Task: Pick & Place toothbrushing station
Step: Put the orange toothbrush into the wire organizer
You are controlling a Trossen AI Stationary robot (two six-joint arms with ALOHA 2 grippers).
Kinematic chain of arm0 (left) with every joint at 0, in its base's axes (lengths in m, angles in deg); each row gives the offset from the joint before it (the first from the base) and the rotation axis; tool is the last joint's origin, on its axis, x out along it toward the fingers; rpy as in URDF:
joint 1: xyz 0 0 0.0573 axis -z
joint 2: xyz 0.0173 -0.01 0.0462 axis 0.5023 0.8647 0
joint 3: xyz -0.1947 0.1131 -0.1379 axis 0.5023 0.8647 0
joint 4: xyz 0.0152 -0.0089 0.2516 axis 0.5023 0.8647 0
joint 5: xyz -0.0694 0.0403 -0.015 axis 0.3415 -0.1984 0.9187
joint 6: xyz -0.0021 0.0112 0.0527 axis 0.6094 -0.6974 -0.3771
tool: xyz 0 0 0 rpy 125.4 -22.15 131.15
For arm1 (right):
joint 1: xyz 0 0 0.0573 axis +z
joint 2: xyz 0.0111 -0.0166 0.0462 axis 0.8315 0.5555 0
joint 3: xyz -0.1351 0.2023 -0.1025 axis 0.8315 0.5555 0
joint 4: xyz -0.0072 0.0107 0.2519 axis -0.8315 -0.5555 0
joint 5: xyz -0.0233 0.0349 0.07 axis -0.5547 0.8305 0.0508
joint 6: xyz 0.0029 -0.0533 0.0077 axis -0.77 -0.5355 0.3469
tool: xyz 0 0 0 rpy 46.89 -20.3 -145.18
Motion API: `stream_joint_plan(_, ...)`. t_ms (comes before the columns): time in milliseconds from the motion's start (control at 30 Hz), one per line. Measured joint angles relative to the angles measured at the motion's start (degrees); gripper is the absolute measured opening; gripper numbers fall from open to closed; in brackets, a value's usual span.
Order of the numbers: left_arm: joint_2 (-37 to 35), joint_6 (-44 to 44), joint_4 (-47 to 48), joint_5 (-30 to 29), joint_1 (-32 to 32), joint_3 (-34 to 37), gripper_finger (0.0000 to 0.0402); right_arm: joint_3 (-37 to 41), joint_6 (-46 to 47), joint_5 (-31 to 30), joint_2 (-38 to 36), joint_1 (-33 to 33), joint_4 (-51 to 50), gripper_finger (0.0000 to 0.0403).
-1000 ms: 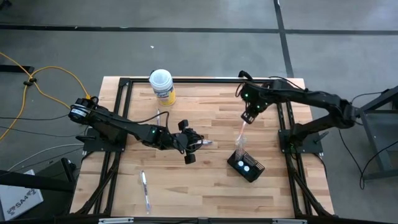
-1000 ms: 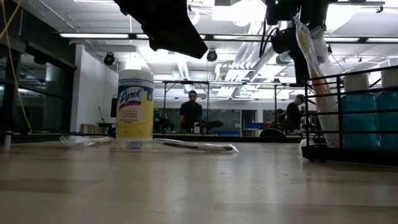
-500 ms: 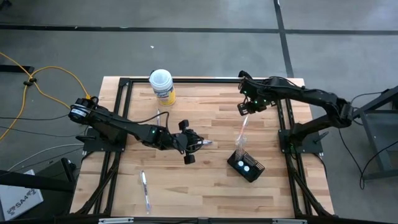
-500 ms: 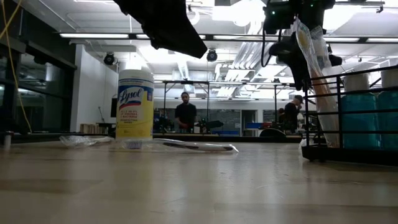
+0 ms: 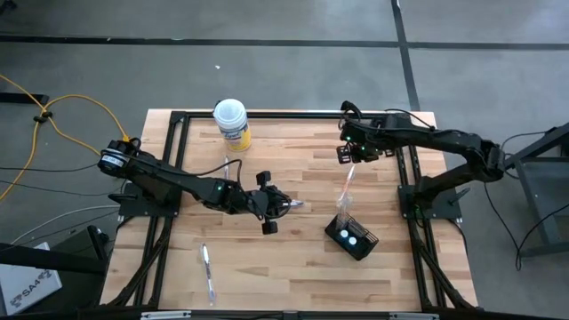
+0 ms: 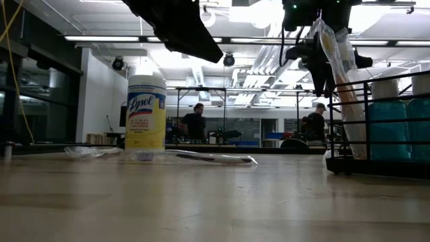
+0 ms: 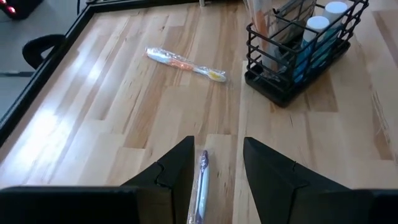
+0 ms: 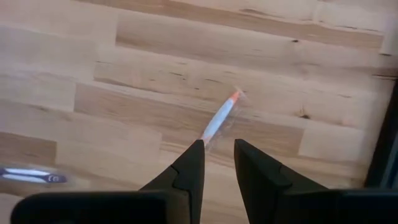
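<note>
The toothbrushing station (image 5: 352, 236) is a black wire rack (image 7: 301, 59) that stands on the table's near right part. It holds two blue bottles with white caps and a wrapped packet. My right gripper (image 5: 348, 153) hangs open, pointing down, high over the table beyond the station. Below it a wrapped toothbrush with an orange tip (image 8: 219, 118) lies flat on the wood. My left gripper (image 5: 277, 206) hovers open over the table's middle. A second wrapped toothbrush, purple-tipped (image 7: 200, 183), lies on the table under and ahead of its fingers.
A yellow-labelled canister with a white lid (image 5: 230, 123) stands at the far left. A thin wrapped toothbrush (image 5: 226, 167) lies near it, and another (image 5: 207, 274) lies at the near left. Black frame rails (image 5: 267, 116) border the tabletop. People move in the room behind.
My right gripper has rolled about the line it points along, staying high over the orange-tipped toothbrush. The toothbrushes and the station have kept their places.
</note>
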Motion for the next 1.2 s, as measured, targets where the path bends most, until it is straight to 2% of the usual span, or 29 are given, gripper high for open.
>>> stream_joint_plan(400,0.00,-3.38,1.29,0.02,0.17,0.00,0.0131,-0.02,17.33,-0.45,0.60,1.78,1.46,0.0079)
stream_joint_plan(500,0.00,-3.38,2.69,0.02,0.17,0.02,0.0131,-0.02,19.71,1.29,2.38,2.23,0.95,0.0084)
stream_joint_plan(633,0.00,-3.35,4.43,0.01,0.34,0.02,0.0131,-0.02,21.53,4.70,6.58,2.84,0.91,0.0106)
stream_joint_plan(900,0.00,-3.31,5.80,0.07,0.59,0.02,0.0131,-0.02,21.33,6.01,14.73,2.41,1.03,0.0165)
stream_joint_plan(1200,0.00,-3.25,5.79,0.04,0.56,0.02,0.0131,-0.02,23.70,9.87,17.36,-0.31,1.71,0.0203)
